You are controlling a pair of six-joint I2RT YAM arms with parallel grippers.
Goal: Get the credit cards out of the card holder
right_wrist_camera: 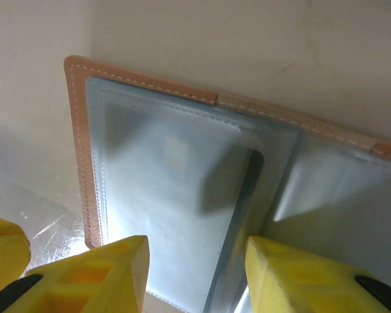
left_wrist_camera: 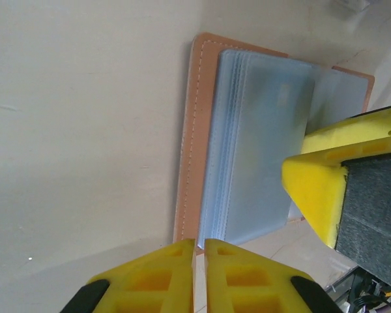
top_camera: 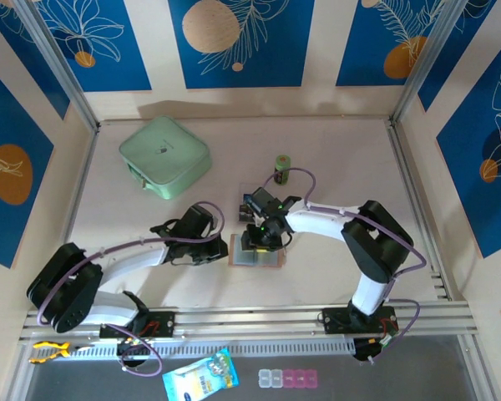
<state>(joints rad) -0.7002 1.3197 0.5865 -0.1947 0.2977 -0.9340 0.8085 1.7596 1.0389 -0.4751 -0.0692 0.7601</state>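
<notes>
The card holder (top_camera: 273, 260) is lying open and flat on the pale table (top_camera: 342, 159). It is sitting near the front, between the two arms. Its tan-pink rim is showing along the edges, and its clear grey sleeves (left_wrist_camera: 260, 137) are facing up. A pale grey card (right_wrist_camera: 176, 163) seems to be sitting inside the top sleeve, but it is hard to tell for sure.

The right claw (right_wrist_camera: 195, 277) is hanging just over the card holder. Its two yellow fingers are standing apart, one on each side of the fold in the sleeves. It is let go and is not squeezing anything.

The left claw (left_wrist_camera: 200, 274) is sitting at the left edge of the card holder, right by a corner. Its yellow fingers are pressed tight together, with just a thin line between them, and nothing is showing in there. I cannot tell if its tips are touching the card holder or only sitting next to it.

A mint-green square case (top_camera: 164, 156) is resting at the back left of the table, well apart from the card holder. A small green container (top_camera: 281, 167) is standing upright behind the card holder.
</notes>
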